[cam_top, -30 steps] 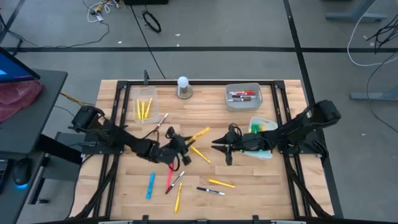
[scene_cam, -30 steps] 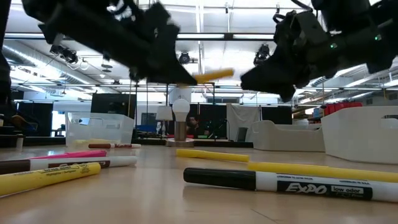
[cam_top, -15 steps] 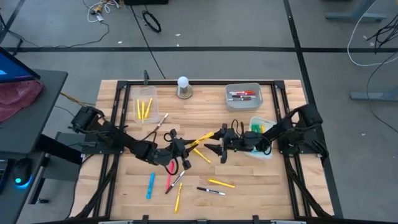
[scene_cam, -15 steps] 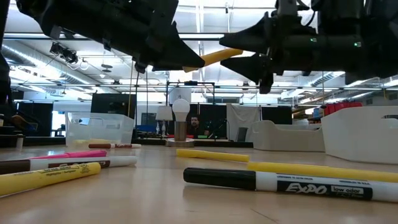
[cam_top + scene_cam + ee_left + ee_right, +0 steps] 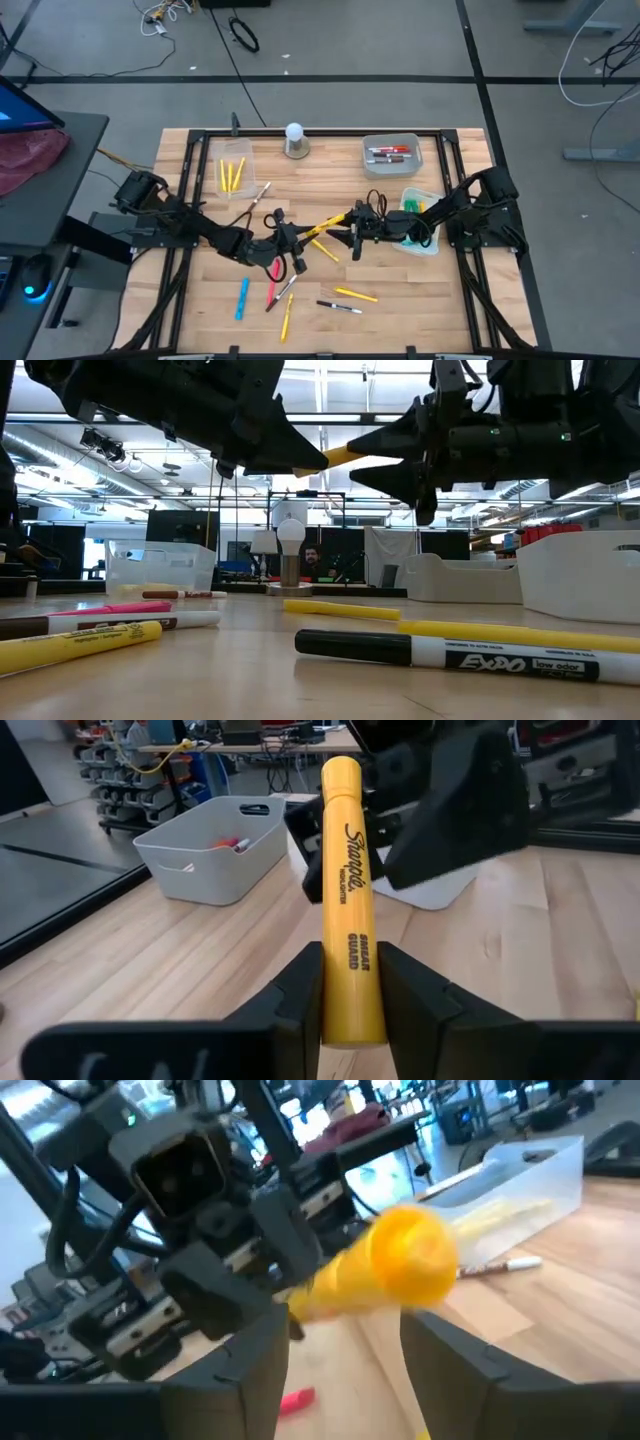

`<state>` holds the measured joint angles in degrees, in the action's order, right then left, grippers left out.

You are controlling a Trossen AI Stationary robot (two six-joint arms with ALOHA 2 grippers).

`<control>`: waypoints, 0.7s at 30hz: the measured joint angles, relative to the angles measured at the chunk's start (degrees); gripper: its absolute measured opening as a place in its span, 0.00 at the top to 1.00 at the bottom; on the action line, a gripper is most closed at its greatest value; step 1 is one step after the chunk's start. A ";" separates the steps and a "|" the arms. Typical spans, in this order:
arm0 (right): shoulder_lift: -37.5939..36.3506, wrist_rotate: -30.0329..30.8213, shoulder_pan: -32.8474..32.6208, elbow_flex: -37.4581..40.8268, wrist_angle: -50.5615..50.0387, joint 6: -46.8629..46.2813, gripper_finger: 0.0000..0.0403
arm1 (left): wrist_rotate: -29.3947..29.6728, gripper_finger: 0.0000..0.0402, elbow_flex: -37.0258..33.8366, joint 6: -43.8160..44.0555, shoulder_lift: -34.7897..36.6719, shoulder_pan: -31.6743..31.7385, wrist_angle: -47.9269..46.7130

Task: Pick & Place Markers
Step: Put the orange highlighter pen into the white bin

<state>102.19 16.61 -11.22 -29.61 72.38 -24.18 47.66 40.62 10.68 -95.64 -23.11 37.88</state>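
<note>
Grey floor (image 5: 400,40) w/ loose cables (image 5: 243,35)

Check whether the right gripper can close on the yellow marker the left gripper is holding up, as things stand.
Probably yes. The left gripper holds the yellow marker by its lower half, its free end pointing between the right gripper's open fingers, with nothing between them.

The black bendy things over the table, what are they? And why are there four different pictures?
They are two robot arms, each ending in a two-finger tool. One camera looks down from above, one sits low on the table, and one rides on each arm's wrist. The left tool is pinching a yellow marker and lifting it in the air. The right tool is open, with its fingers on either side of the marker's free end, as if to take it. More markers lie on the wooden table, like a blue one and a black one. Some already sit in a grey bin.
</note>
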 joint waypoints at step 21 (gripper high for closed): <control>-0.91 -2.31 -0.37 0.00 6.32 6.79 0.87 | -0.07 0.71 0.07 0.60 0.00 0.00 -0.89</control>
<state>101.29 14.30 -11.60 -29.61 78.70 -17.39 47.59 40.69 11.28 -95.64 -23.11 36.99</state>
